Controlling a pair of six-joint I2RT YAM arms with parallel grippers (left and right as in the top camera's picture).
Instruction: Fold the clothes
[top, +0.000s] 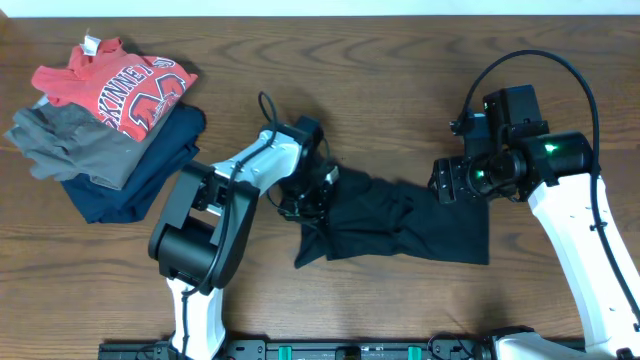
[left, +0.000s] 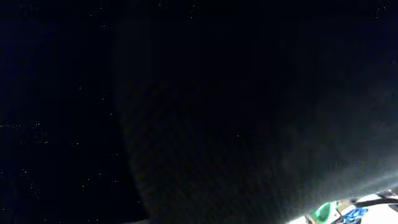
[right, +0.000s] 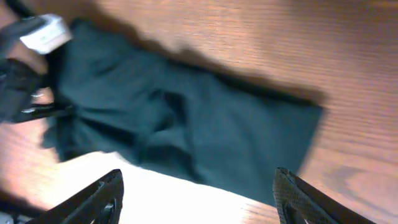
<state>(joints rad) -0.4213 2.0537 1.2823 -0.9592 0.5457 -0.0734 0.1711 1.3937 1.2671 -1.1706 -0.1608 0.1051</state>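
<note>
Looking at the black garment (top: 400, 225) first, we'd say we're maybe halfway. It's bunched into a rough, wrinkly strip mid-table, with no tidy fold yet. Our right gripper (right: 198, 180) hangs over its right end with jaws spread wide, gripping nothing. Our left gripper (top: 318, 195) sits on the cloth's left edge. Its camera shows only dark fabric, so we can't tell if it's pinching. Way off at the far left sits the pile (top: 100, 130) of red, grey and navy clothes.

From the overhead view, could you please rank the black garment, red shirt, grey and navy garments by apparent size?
black garment
red shirt
grey garment and navy garment: partly covered, too alike to rank.
</note>
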